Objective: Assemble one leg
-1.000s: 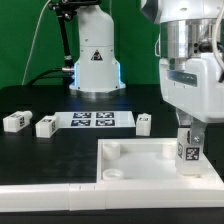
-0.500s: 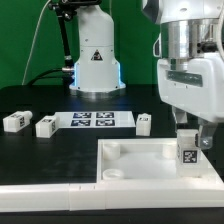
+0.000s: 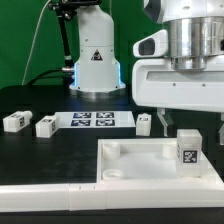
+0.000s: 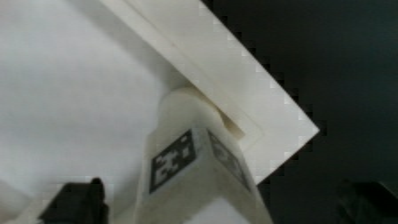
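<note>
Panel corner: the leg [image 3: 187, 151] stands upright in the panel [image 3: 130, 160], at 3 o'clock.
Above the leg: the gripper [image 3: 189, 121] hangs with jaws apart.
Panel centre: bare.
Table at 9 o'clock: loose legs [image 3: 14, 121], [image 3: 45, 126] near the marker board [image 3: 93, 120].
</note>
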Tool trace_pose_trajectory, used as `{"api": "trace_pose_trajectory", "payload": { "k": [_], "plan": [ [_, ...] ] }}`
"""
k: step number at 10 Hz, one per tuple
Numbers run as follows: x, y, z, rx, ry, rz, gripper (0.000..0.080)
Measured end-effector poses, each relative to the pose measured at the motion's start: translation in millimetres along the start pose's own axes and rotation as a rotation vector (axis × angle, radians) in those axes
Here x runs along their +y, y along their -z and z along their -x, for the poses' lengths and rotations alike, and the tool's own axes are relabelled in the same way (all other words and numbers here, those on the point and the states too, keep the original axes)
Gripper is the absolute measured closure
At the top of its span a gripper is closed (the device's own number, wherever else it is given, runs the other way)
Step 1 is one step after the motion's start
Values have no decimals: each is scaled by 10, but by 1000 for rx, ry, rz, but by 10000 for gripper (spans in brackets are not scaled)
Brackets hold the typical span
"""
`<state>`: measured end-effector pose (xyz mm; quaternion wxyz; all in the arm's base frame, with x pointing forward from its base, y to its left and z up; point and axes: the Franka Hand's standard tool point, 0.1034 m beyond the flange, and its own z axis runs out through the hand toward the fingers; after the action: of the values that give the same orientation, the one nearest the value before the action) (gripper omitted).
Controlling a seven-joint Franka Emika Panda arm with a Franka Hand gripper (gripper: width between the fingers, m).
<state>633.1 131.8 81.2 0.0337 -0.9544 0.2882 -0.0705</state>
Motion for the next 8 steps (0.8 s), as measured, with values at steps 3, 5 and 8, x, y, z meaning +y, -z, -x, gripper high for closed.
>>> {"api": "trace_pose_trajectory", "payload": {
  "k": [3,5,8],
  "plan": [
    [11,-5,-16,8,340,15,150],
    [87,-30,-70,5,533,22,150],
    [107,-31,-88,7,623,30,275]
  ]
}}
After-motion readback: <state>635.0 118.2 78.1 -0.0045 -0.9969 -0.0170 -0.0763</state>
